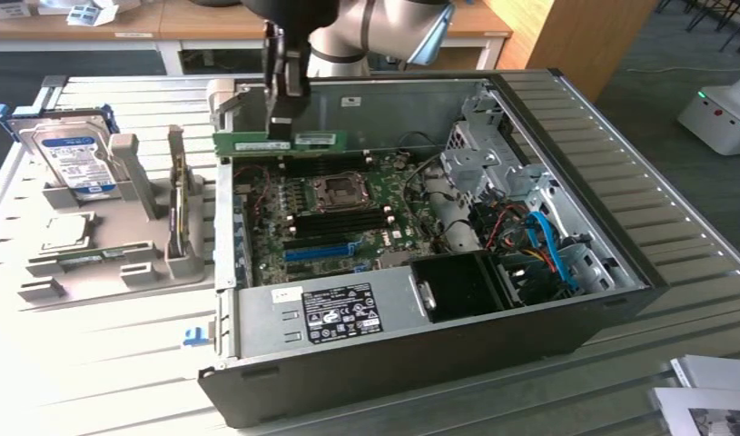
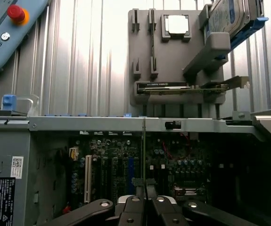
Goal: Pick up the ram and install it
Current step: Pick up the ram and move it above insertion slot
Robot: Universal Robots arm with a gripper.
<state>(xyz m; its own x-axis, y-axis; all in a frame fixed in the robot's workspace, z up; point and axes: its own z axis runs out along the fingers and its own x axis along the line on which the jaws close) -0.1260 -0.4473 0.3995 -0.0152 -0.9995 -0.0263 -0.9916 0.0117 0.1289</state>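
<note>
Clearly, the fingers [image 1: 280, 109] pinch the ram [image 1: 281, 142] by its upper edge (long axis level); it hangs directly below them, over the motherboard [image 1: 394, 195].

Over the case [image 1: 382, 313]
Ram [image 1: 321, 139] in my gripper [image 1: 280, 127], motherboard [image 1: 394, 227] under it inside the case; tray [image 1: 103, 272] with drive [image 1: 73, 154] past the case wall.

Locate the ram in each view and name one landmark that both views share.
Exterior view: the ram hangs level in the gripper, above the open computer case, toward the exterior view's left.
Wrist view: the ram is edge-on, a thin line running out from the gripper across the motherboard.
Shared landmark: the silver processor chip on the grey holder.
</note>
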